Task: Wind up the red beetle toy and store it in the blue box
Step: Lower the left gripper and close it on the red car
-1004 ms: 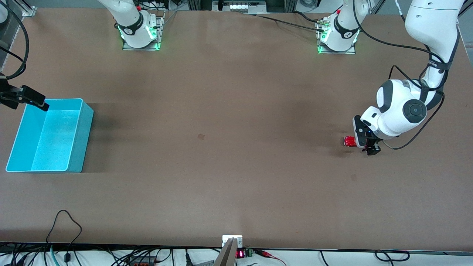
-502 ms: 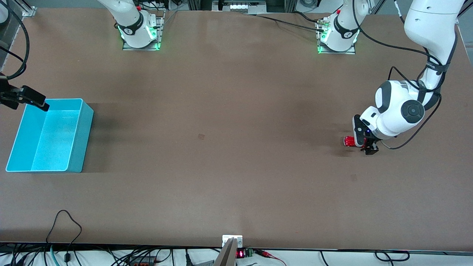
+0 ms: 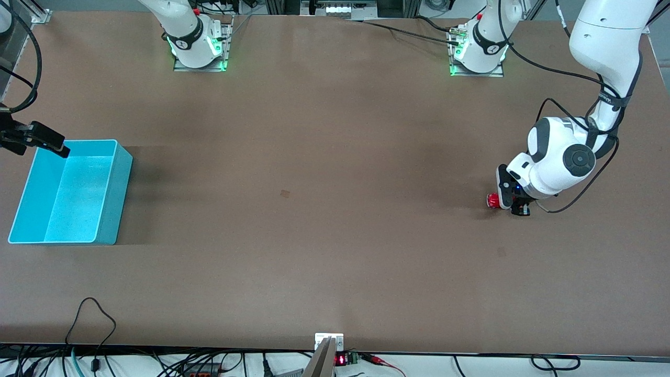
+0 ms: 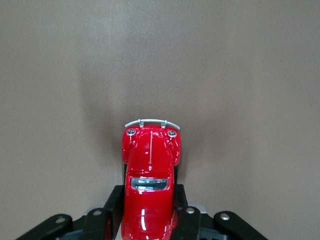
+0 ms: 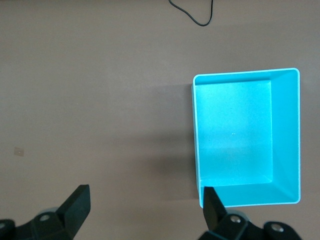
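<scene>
Front view: the left claw (image 3: 515,205) is low at the left arm's end of the table (image 3: 324,209), the red beetle toy (image 3: 492,200) peeking out beside it; the blue box (image 3: 70,191) sits well apart at the right arm's end, bare table between them.

Left wrist view: the claw's fingers (image 4: 186,220) are closing on the toy's (image 4: 149,185) flanks.

Right wrist view: the right claw (image 5: 145,210) hangs spread wide over the box's (image 5: 295,135) rim.

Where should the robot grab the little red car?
Probably across its two flat sides, from above, near the rear. The red beetle toy is narrow and rounded on top, so the left gripper straddles its body, a finger on each side.
</scene>
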